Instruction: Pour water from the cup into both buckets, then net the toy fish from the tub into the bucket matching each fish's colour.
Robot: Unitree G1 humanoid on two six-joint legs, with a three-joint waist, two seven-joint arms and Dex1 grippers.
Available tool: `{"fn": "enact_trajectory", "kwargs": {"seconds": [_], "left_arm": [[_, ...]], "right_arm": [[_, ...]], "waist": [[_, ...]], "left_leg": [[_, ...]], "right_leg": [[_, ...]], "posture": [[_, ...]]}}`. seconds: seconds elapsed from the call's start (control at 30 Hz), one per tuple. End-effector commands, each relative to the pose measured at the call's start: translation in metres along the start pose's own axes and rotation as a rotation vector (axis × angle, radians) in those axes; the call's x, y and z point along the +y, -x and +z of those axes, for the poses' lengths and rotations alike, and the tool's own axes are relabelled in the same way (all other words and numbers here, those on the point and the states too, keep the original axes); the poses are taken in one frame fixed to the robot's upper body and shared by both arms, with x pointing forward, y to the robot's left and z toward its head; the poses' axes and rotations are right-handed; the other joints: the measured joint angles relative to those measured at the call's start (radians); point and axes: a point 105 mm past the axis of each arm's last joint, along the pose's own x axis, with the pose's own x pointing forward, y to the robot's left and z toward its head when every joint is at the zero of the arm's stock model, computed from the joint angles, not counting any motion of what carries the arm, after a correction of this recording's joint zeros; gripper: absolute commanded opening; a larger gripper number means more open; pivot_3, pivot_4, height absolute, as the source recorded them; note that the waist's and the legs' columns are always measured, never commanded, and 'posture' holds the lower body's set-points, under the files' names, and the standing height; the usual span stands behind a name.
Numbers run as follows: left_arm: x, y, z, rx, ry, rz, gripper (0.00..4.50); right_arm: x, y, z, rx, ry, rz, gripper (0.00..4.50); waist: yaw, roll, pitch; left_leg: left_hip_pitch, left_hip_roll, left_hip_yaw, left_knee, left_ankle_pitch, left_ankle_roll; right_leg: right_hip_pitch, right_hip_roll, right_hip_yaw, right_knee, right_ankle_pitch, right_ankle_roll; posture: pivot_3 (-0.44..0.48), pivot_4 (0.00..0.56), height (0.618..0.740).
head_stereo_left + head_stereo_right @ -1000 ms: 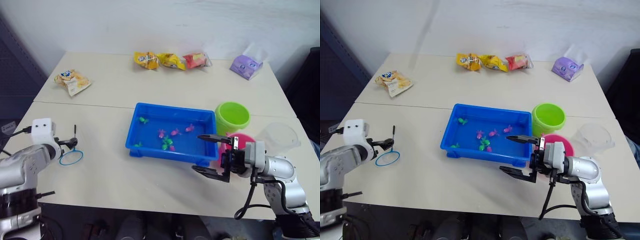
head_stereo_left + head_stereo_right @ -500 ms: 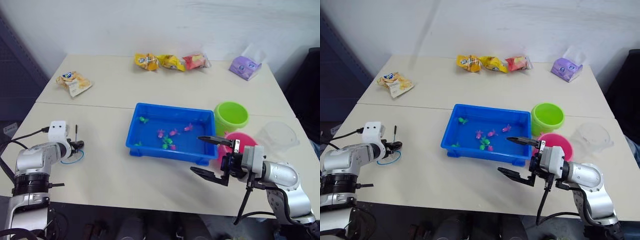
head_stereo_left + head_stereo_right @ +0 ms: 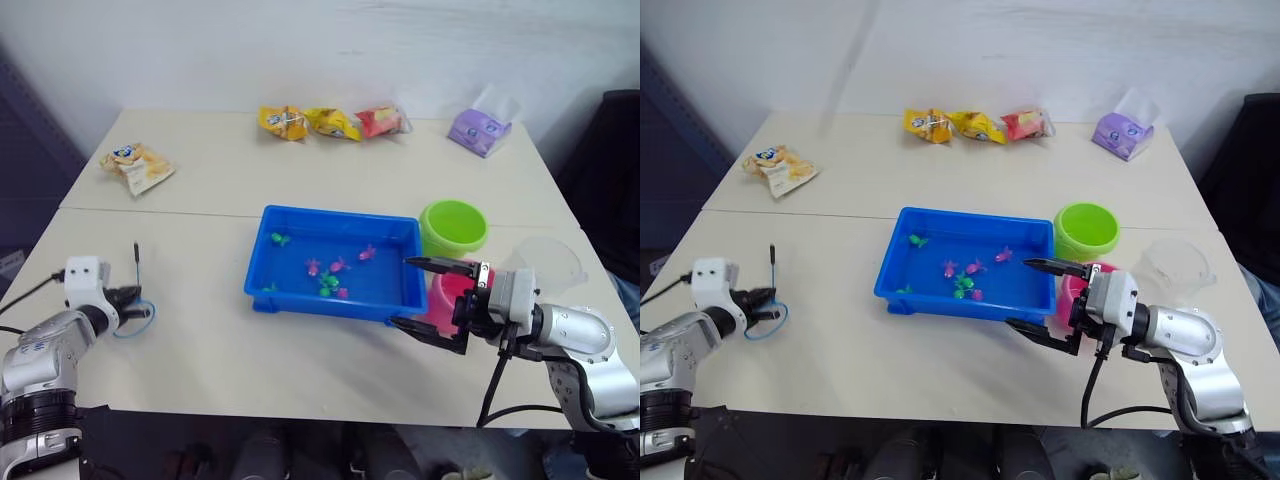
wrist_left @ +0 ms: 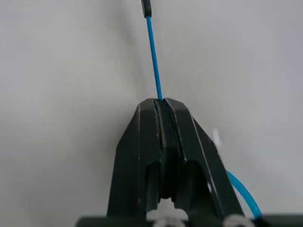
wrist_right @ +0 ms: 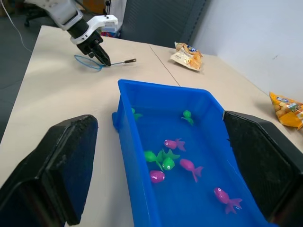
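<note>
My left gripper (image 4: 161,101) is shut on the net's thin blue stem, between hoop and dark handle. The net (image 3: 135,312) lies at the table's left, with my left gripper (image 3: 126,297) on it. The blue tub (image 3: 262,262) sits mid-table and holds several toy fish, some green (image 3: 328,283), some pink (image 3: 366,253). My right gripper (image 3: 432,300) stands open at the tub's near right corner, in front of the pink bucket (image 3: 447,292). The green bucket (image 3: 452,228) is just behind the pink one. The clear cup (image 3: 548,262) stands to their right.
Three snack bags (image 3: 330,122) and a purple tissue pack (image 3: 478,130) lie along the far edge. Another snack bag (image 3: 135,165) lies at the far left. A seam (image 3: 160,212) runs across the table behind the tub.
My left gripper has closed from wide open onto the net's stem. The right gripper stays open by the tub's corner. The camera has shifted a little.
</note>
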Motion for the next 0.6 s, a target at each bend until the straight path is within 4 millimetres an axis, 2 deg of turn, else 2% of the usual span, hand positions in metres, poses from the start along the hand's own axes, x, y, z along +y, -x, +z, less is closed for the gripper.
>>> {"fn": "enact_trajectory", "kwargs": {"seconds": [0.03,0.13,0.2,0.3,0.4,0.47,0.6], "left_arm": [[-0.054,0.031,0.088,-0.341,-0.399,-0.363,0.03],[-0.096,0.054,0.099,-0.394,-0.604,-0.657,0.03],[-0.121,0.062,0.086,-0.276,-0.824,-0.875,0.03],[-0.162,0.067,0.086,-0.174,-0.936,-1.143,0.03],[-0.200,0.062,0.088,-0.166,-1.085,-1.289,0.03],[-0.216,0.057,0.089,-0.205,-1.152,-1.323,0.03],[-0.246,0.050,0.094,-0.281,-1.147,-1.389,0.03]], "right_arm": [[-0.010,-0.014,0.029,-0.058,-0.007,0.041,4.50],[-0.022,-0.028,0.047,-0.107,-0.074,0.054,4.50],[-0.031,-0.042,0.042,0.016,-0.098,0.059,4.50],[-0.035,-0.058,0.045,0.082,-0.160,0.133,4.50],[-0.026,-0.067,0.045,0.157,-0.228,0.240,4.50],[-0.023,-0.072,0.044,0.184,-0.245,0.265,4.50],[-0.012,-0.084,0.036,0.241,-0.314,0.299,4.50]], "waist": [[0.005,-0.001,0.001],[0.006,0.002,0.001],[0.000,0.006,0.001],[-0.003,0.010,0.003],[0.000,0.010,0.003],[0.000,0.010,0.003],[-0.005,0.010,0.003]], "left_leg": [[-0.001,0.000,0.000,0.000,0.000,0.000],[-0.002,-0.001,0.000,-0.001,-0.001,0.001],[-0.003,-0.001,0.000,-0.002,-0.002,0.002],[-0.004,-0.001,0.000,-0.003,-0.002,0.003],[-0.008,-0.001,-0.002,-0.001,-0.002,0.003],[-0.008,-0.001,-0.002,0.000,-0.002,0.005],[-0.016,-0.001,-0.001,0.004,-0.001,0.007]], "right_leg": [[0.000,-0.001,0.000,-0.001,0.000,-0.001],[0.001,-0.002,-0.001,-0.007,0.001,-0.002],[0.001,-0.002,-0.001,-0.010,0.001,-0.002],[-0.001,-0.002,-0.001,-0.011,0.001,-0.002],[-0.002,-0.002,-0.003,-0.010,0.001,-0.002],[-0.002,-0.002,-0.003,-0.010,0.001,-0.001],[-0.008,0.000,-0.004,-0.006,0.002,0.001]], "posture": [[0.000,0.150,0.740],[0.000,0.150,0.740],[0.000,0.150,0.740],[0.000,0.150,0.740],[0.000,0.150,0.740],[0.000,0.150,0.740],[0.000,0.150,0.740]]}}
